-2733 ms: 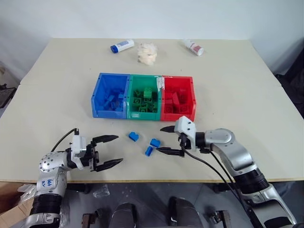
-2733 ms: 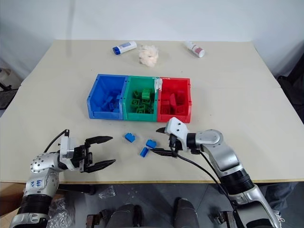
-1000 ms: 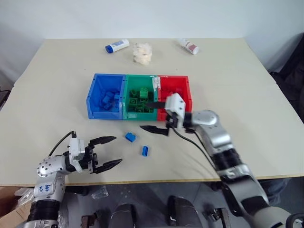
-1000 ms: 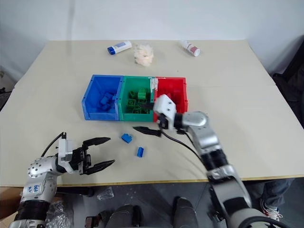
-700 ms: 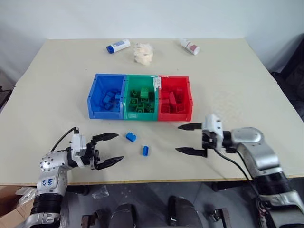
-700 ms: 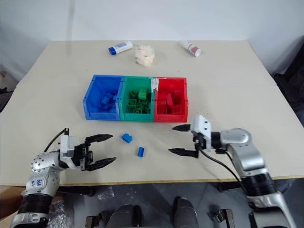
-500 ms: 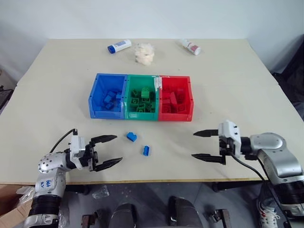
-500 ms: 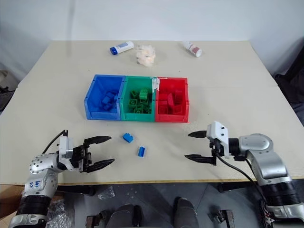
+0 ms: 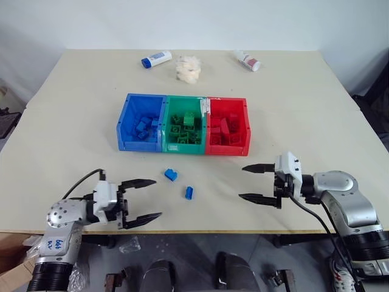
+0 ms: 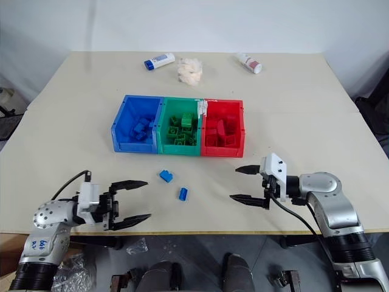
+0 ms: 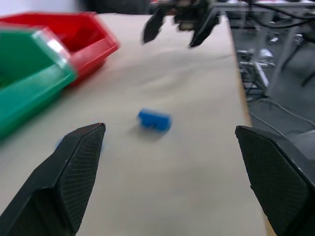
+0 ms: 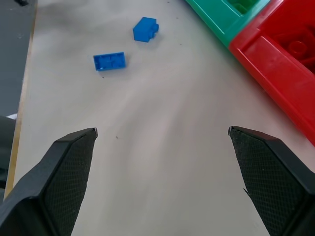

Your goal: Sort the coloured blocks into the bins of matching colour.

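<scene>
- Two blue bricks lie loose on the table (image 9: 316, 109) in front of the bins: one (image 9: 171, 174) nearer the blue bin (image 9: 124, 131), one (image 9: 189, 193) closer to the table's edge.
- Left pincer (image 9: 146, 200) and right pincer (image 9: 254, 182) both gape wide, holding nothing.
- Being small, a brick could skid away from a closing finger, or land in the green bin (image 9: 166, 142) alongside.

A broad, pale beige rectangular worktop (image 9: 316, 115) stands against a plain white wall (image 9: 200, 21). Dark grey floor (image 9: 194, 255) shows beneath its near edge, with black furniture (image 9: 374, 97) just past the right side.
</scene>
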Robot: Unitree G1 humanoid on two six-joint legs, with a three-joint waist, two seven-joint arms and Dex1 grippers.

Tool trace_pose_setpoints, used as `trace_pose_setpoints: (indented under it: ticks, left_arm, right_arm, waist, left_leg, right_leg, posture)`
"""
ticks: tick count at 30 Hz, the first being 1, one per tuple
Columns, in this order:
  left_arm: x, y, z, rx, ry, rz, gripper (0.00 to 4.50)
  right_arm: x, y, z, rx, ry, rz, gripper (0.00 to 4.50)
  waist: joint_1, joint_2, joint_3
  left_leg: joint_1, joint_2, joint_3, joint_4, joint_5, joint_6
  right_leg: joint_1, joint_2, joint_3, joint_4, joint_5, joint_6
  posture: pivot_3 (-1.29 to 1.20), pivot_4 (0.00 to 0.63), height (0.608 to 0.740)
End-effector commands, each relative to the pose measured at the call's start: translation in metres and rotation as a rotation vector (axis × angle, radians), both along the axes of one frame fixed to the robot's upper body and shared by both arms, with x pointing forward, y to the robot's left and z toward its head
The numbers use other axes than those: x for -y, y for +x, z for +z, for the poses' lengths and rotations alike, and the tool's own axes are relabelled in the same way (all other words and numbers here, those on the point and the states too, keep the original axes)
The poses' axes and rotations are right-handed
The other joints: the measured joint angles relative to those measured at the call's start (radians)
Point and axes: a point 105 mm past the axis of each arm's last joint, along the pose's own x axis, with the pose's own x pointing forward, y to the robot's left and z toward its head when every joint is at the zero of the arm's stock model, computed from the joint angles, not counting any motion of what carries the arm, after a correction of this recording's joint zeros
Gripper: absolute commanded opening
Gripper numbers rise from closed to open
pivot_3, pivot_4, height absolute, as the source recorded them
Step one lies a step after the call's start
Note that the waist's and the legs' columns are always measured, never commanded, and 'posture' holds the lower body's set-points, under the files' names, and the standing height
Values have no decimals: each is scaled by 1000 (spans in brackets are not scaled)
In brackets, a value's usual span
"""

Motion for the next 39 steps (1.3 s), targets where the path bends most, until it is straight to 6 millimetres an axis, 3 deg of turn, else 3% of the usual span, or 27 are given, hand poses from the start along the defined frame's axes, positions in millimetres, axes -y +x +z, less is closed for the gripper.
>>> trace_pose_setpoints:
  ticks: [1,9,15,18,25,27,33,36,39]
  left_arm:
    - [24,7,10,42,29,-8,4500]
    - [57,33,-12,61,264,3,4500]
    - [61,41,-26,41,413,-9,4500]
    - [67,43,-20,72,395,-27,3879]
    - [72,47,-16,92,383,-34,1666]
    - [74,45,-15,92,364,-53,1442]
    - [81,45,7,128,204,-42,1442]
    - [69,62,41,194,56,109,1442]
    - [47,80,61,228,33,247,1442]
  right_arm:
    - [-2,-3,8,36,11,8,4465]
    - [3,-9,5,54,33,-36,4465]
    - [5,-14,2,61,48,-83,4465]
    - [7,-17,1,62,51,-107,4500]
    - [9,-20,1,63,49,-127,4500]
    - [10,-20,2,64,48,-129,4500]
    - [13,-18,4,65,36,-128,4500]
    - [17,-15,7,65,30,-129,4500]
    - [19,-11,9,66,28,-127,4500]
  waist:
    - [2,0,0]
    - [11,0,0]
    - [23,0,0]
    - [27,0,0]
    - [26,0,0]
    - [26,0,0]
    - [26,0,0]
    - [25,0,0]
    - [25,0,0]
  left_leg:
    - [0,0,0,0,0,0]
    - [0,0,0,0,0,0]
    - [0,0,0,0,0,0]
    - [0,0,0,2,0,0]
    - [0,0,0,3,0,1]
    - [0,0,0,3,0,0]
    - [0,0,-1,4,0,1]
    - [0,0,-1,5,0,1]
    - [0,0,-2,6,0,1]
  right_leg:
    - [0,0,0,0,0,0]
    - [1,0,0,0,0,0]
    - [0,0,0,0,0,0]
    - [1,0,0,0,0,0]
    - [1,0,0,0,0,0]
    - [1,0,0,0,0,0]
    - [1,0,0,0,0,0]
    - [2,0,0,1,0,0]
    - [2,0,0,1,0,0]
  posture:
    - [0,150,740]
    - [0,150,740]
    - [0,150,740]
    - [0,150,740]
    - [0,150,740]
    - [0,150,740]
    - [0,150,740]
    - [0,150,740]
    - [0,150,740]
